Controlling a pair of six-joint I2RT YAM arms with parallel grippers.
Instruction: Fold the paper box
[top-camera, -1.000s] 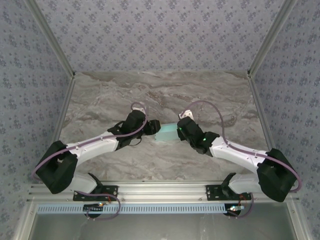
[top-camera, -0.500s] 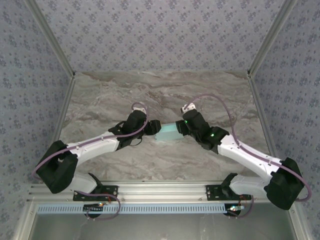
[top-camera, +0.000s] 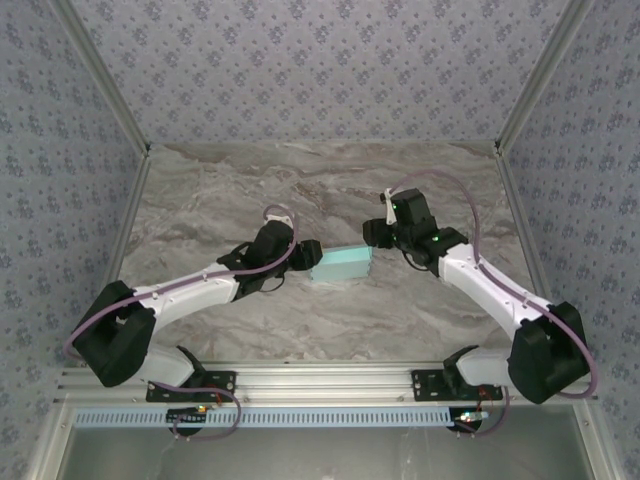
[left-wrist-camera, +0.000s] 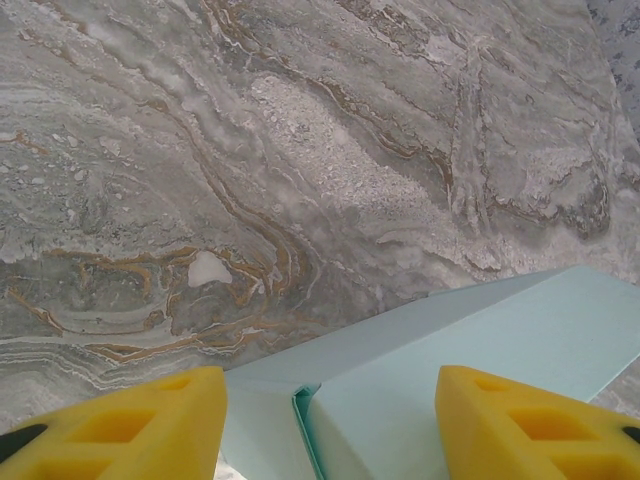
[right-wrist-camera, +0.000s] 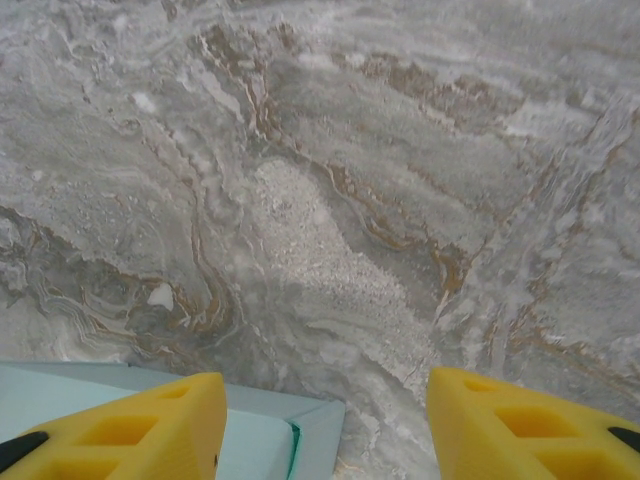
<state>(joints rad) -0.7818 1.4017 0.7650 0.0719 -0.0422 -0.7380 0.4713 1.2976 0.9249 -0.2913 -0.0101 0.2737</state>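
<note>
Top view: the paper box lay on the marble table, pale turquoise, between the two arms. The left gripper was at the box's left end and overlapped its edge. The wrist body hid the jaws, so the gap wasn't readable from there. The right gripper sat just off the box's far right corner; touching or apart, couldn't say.

Left wrist view: the box ran out of frame to the right. Its near end lay between the yellow fingers of the left gripper, with a fold seam beside one finger. The jaws stood moderately apart. One finger overlapped the box top, and the frame cut off the pads, so I couldn't tell whether it was gripping.

Right wrist view: the right gripper had its jaws apart, mostly bare marble between them, holding nothing. One box corner showed at bottom left, partly behind a finger, the rest cut off.
</note>
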